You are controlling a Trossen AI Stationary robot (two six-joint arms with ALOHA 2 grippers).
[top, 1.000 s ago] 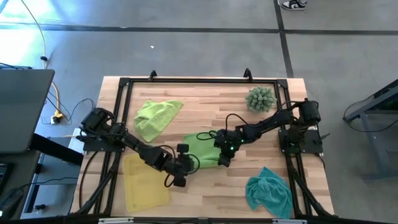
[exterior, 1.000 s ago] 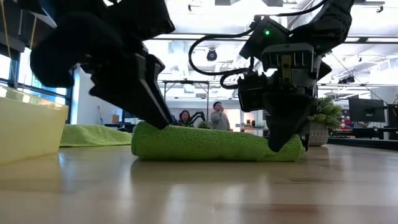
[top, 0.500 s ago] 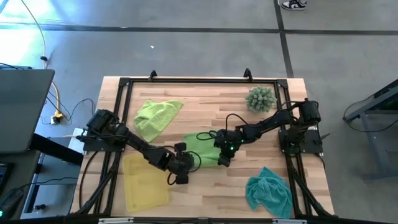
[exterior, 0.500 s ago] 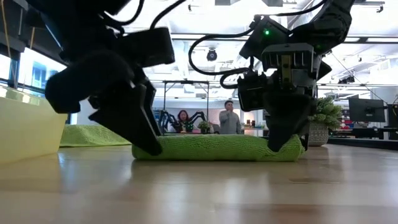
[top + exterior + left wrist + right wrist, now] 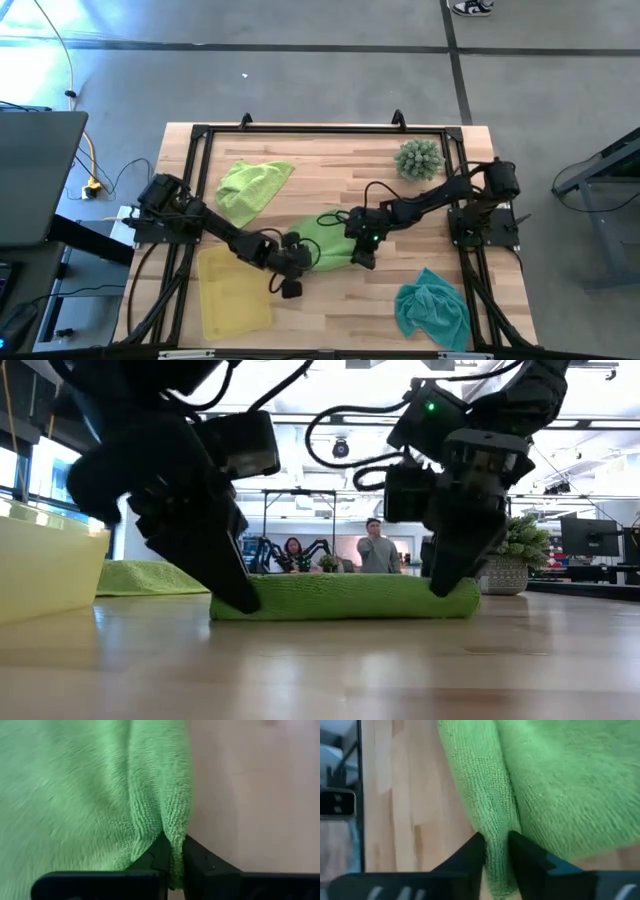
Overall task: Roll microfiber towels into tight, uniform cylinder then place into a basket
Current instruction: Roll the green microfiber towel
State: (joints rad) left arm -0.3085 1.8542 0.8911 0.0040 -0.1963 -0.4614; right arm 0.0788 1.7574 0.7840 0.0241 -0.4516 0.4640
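Observation:
A lime green towel (image 5: 325,243) lies mid-table, its near edge turned into a low roll (image 5: 345,598) resting on the wood. My left gripper (image 5: 291,272) is shut on the roll's left end and shows in the low view (image 5: 238,598). My right gripper (image 5: 362,257) is opening on the roll's right end and also shows in the low view (image 5: 447,582). A second lime green towel (image 5: 252,187) lies crumpled at the far left. A teal towel (image 5: 432,308) lies crumpled at the near right. The yellow basket (image 5: 232,297) stands at the near left. My left gripper pinches the rolled near edge at its left end (image 5: 172,837) between its two fingers (image 5: 156,854). The fingers point down and slant in from the near side, along the ridge. The fold holds several layers and rests on the table. My right gripper is letting go of the same rolled edge at its right end (image 5: 495,832), still between its two fingers (image 5: 522,851). The fingers come from above, slanting, along the ridge. The fold is several layers thick and its underside lies on the table.
A spiky green plant (image 5: 418,158) stands at the far right corner. The basket's wall (image 5: 45,565) rises just left of the roll. The black frame rails (image 5: 320,130) run round the table's edges. Bare wood shows between the roll and the near edge.
My left gripper has gone down and a little toward the far edge, from the top of the roll's left end to table height. My right gripper has tipped. The roll has sunk from a plump shape to a lower, flatter one.

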